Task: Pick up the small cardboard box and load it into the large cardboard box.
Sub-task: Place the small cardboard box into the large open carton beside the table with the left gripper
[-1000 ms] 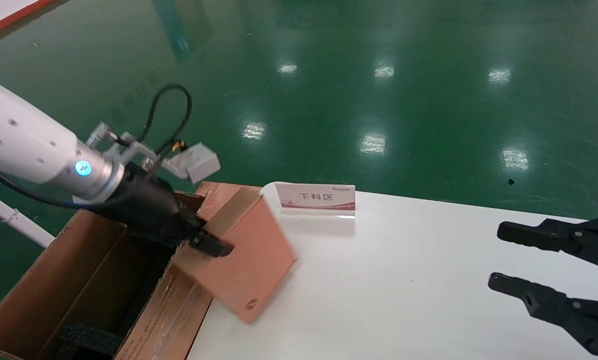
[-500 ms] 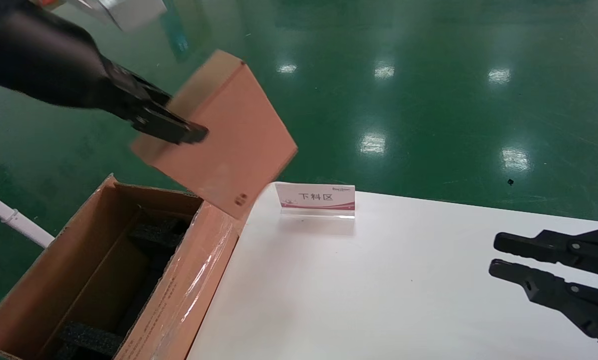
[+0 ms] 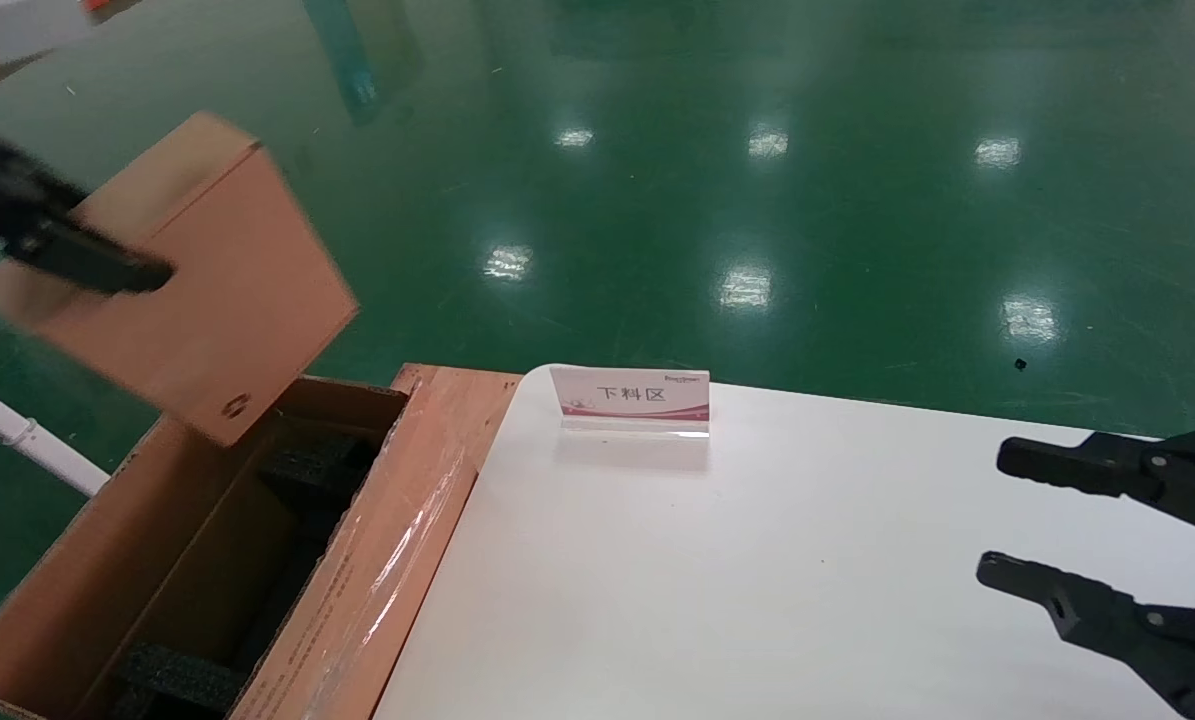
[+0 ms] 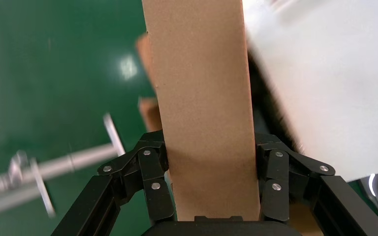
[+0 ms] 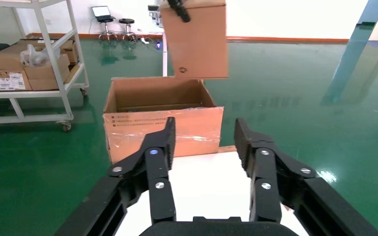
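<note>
Left gripper: jaws clenched on the small cardboard box, one finger against each broad face, as seen in the left wrist view. Small cardboard box: held in the air, tilted, above the open top of the large cardboard box; lowest corner with black recycling symbol just over the far end of the opening; not touching the carton in the right wrist view. Large cardboard box: beside the left edge of the white worktop, flaps open, black foam blocks inside, glossy tape on the near flap. Right gripper: parked over the right side of the worktop, jaws released, holding nothing. Sign card: upright at the far worktop edge.
</note>
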`<state>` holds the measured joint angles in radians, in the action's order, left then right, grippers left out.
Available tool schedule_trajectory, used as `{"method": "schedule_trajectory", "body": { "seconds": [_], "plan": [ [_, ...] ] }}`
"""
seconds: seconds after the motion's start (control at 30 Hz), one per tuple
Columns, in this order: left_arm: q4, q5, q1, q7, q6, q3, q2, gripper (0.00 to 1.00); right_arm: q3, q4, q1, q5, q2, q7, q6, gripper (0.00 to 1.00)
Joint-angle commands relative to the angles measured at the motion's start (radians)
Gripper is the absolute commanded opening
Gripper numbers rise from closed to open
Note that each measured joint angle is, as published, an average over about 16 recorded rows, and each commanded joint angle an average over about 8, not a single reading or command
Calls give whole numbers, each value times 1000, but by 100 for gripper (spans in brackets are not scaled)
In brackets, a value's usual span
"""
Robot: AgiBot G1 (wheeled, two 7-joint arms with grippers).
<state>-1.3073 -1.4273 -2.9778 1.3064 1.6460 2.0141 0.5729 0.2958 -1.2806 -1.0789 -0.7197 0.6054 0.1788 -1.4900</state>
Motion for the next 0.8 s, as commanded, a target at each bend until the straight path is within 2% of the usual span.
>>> {"method": "schedule_trajectory", "body": {
  "seconds": [0.03,0.23,0.47,0.8],
  "plan": [
    [3,-15,-33,12,13,64,-13,0,0,0,0,0,0,0,0,100],
    [-7,-62,-36,53,8,120,-103,0,0,0,0,0,0,0,0,100],
    [-44,-142,-25,85,8,105,-217,0,1,0,0,1,0,0,0,100],
    [-69,-167,10,84,8,95,-342,0,1,0,0,1,-1,-1,1,100]
  ]
}}
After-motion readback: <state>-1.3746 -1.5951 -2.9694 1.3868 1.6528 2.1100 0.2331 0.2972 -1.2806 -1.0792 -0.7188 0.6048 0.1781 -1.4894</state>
